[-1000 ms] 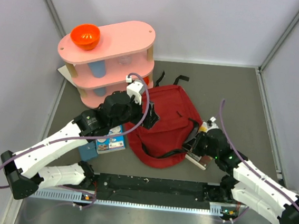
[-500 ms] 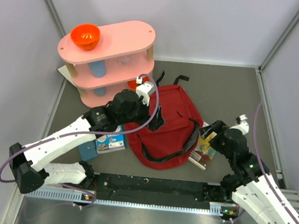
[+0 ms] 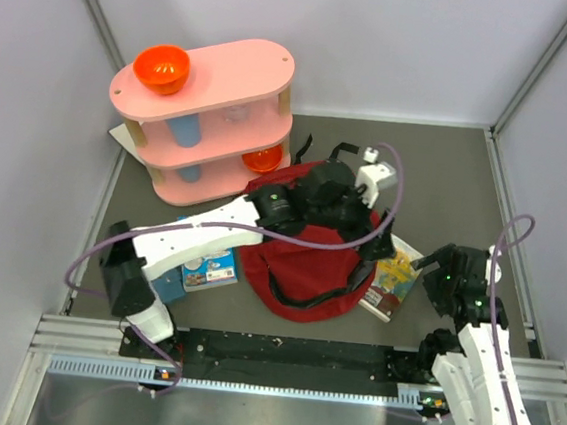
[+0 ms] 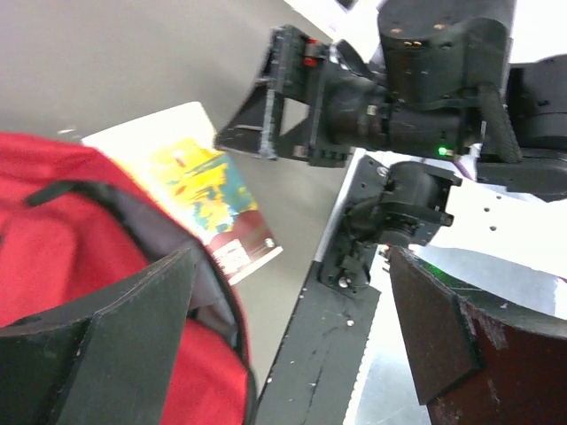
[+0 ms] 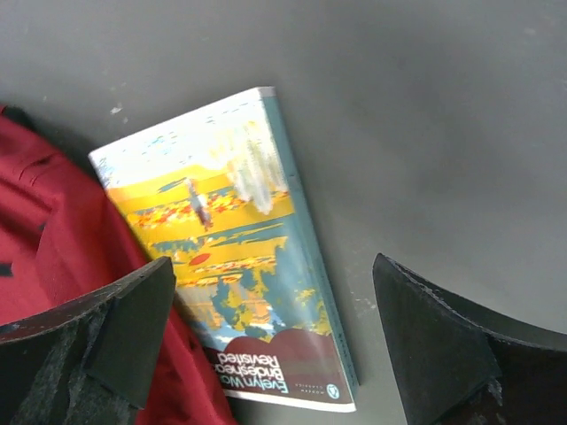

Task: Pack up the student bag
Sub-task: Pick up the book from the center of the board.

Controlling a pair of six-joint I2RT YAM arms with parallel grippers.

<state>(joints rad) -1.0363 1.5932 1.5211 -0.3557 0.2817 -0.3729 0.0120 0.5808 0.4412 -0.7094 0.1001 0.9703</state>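
Note:
The student bag (image 3: pixel 303 275), dark red with black straps, lies flat in the middle of the table. Its grey-lined rim (image 4: pixel 168 239) shows in the left wrist view. A paperback with a yellow and blue cover (image 3: pixel 395 281) lies flat on the table against the bag's right side (image 5: pixel 53 221). My left gripper (image 3: pixel 379 244) reaches across the bag and hangs open over its right edge (image 4: pixel 292 292), holding nothing. My right gripper (image 3: pixel 433 267) stands open just right of the paperback (image 5: pixel 239 239), its fingers (image 5: pixel 106 328) spread wide above the book and empty.
A pink three-tier shelf (image 3: pixel 215 85) with an orange bowl (image 3: pixel 162 68) on top stands at the back left. Two more books (image 3: pixel 208 266) lie left of the bag. A black rail (image 3: pixel 290 354) runs along the near edge. Grey walls close the sides.
My right gripper opened and drew back to the right. My left arm swung right across the bag, still open.

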